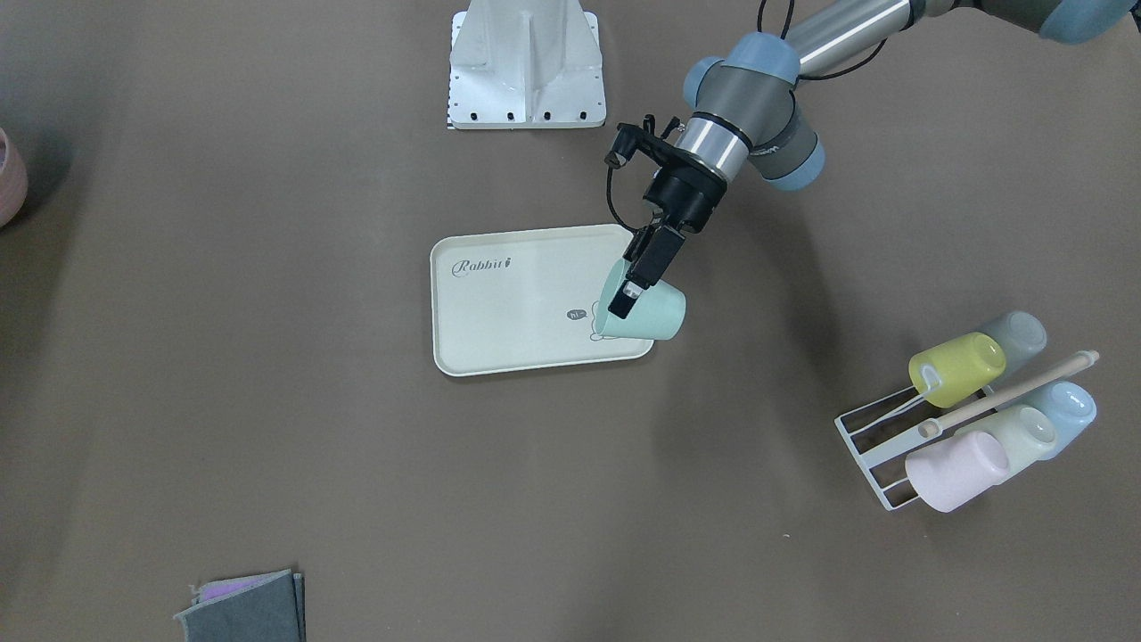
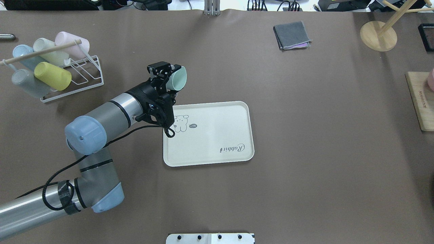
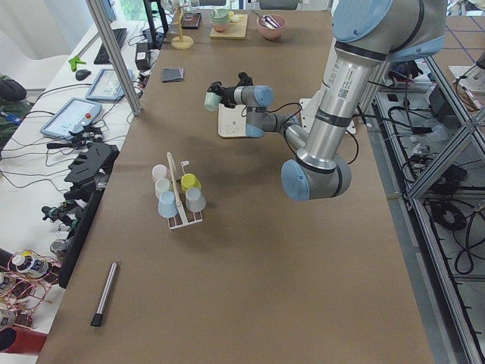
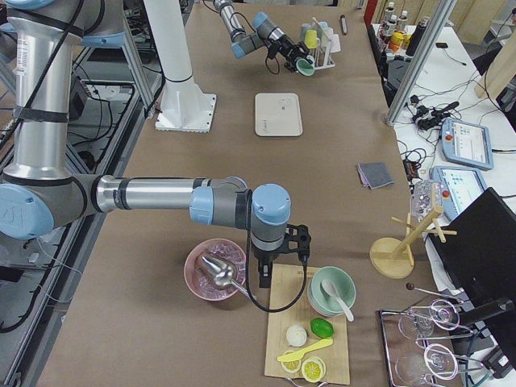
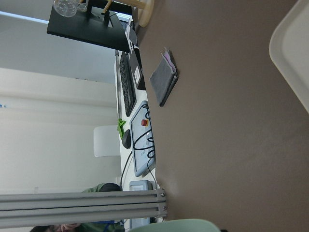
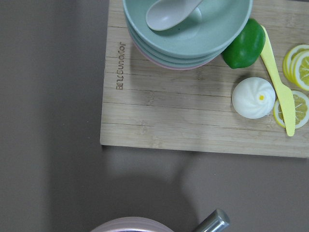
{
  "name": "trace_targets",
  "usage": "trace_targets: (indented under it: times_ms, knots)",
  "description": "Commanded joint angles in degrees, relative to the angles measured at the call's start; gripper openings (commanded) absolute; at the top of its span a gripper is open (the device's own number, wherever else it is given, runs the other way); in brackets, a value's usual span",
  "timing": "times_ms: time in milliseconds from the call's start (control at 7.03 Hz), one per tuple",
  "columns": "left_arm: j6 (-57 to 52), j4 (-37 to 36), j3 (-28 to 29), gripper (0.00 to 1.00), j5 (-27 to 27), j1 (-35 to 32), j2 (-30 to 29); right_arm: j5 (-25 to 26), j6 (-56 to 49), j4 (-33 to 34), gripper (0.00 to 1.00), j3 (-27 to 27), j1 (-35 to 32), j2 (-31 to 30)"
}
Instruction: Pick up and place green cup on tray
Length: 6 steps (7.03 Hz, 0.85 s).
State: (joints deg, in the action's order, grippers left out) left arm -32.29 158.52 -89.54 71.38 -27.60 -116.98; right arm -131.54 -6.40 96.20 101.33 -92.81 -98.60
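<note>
My left gripper (image 1: 626, 306) is shut on the pale mint green cup (image 1: 649, 312), with its fingers on opposite outer sides. The cup is tipped on its side in the air, over the corner of the cream tray (image 1: 517, 312) by the bunny drawing. In the overhead view the cup (image 2: 178, 80) sits just past the tray's (image 2: 217, 135) far left corner. Its rim shows at the bottom of the left wrist view (image 5: 169, 226). My right gripper (image 4: 264, 278) hangs far off over a wooden board; I cannot tell whether it is open or shut.
A white wire rack (image 2: 73, 79) with several cups, one yellow-green (image 2: 52, 76), stands left of the tray. A folded grey cloth (image 2: 291, 35) and a wooden stand (image 2: 378, 35) are at the far side. The wooden board (image 2: 420, 101) with bowls is at the right edge.
</note>
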Motion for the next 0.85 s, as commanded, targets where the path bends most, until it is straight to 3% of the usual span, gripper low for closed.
trace_targets:
  times_ms: [0, 569, 711]
  knots:
    - [20.60, -0.05, 3.22, 0.38, 2.61, 1.92, -1.49, -0.21, 0.07, -1.53, 1.00, -1.48, 0.00, 0.07]
    - [51.03, 0.38, 6.47, 0.38, 8.23, 2.81, -5.61, -0.30, 0.16, -3.91, 1.00, -1.84, 0.00, 0.07]
    - [58.49, 3.43, 8.57, 0.38, 9.11, 2.90, -7.72, -0.30, 0.16, -3.91, 1.00, -1.84, 0.00, 0.07]
